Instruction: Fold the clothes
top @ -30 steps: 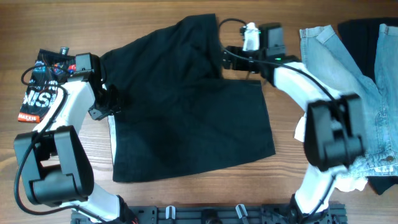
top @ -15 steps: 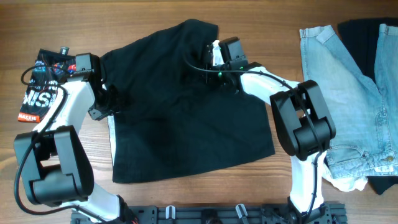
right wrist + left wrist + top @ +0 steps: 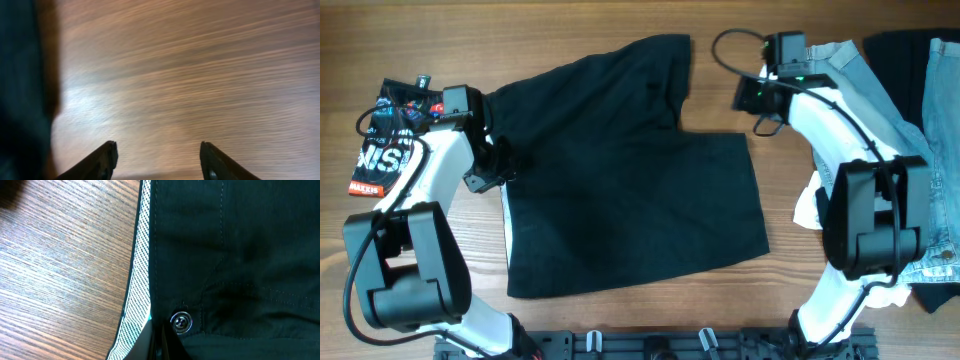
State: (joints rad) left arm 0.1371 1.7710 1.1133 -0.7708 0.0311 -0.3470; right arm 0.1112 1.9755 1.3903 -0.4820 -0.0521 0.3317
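The black shorts (image 3: 620, 170) lie spread over the middle of the table, one leg reaching to the far edge. My left gripper (image 3: 495, 165) is shut on their left edge. The left wrist view shows the black cloth (image 3: 235, 255), its whitish mesh lining (image 3: 137, 280) and a metal button (image 3: 180, 321) right at the shut jaws (image 3: 161, 342). My right gripper (image 3: 745, 95) is open and empty over bare wood, just right of the shorts' upper leg. In the right wrist view its fingers (image 3: 157, 160) stand wide apart, with dark cloth (image 3: 22, 90) at the left edge.
Light-blue denim (image 3: 880, 110) lies at the right, under my right arm. Another dark garment (image 3: 930, 70) lies at the far right. A white cloth (image 3: 808, 210) shows under the right arm. A printed packet (image 3: 385, 135) lies at the far left.
My right gripper moved away from the shorts' upper leg and swung right, off the cloth, over bare wood. The upper leg now lies flatter and further right. The left arm has not moved.
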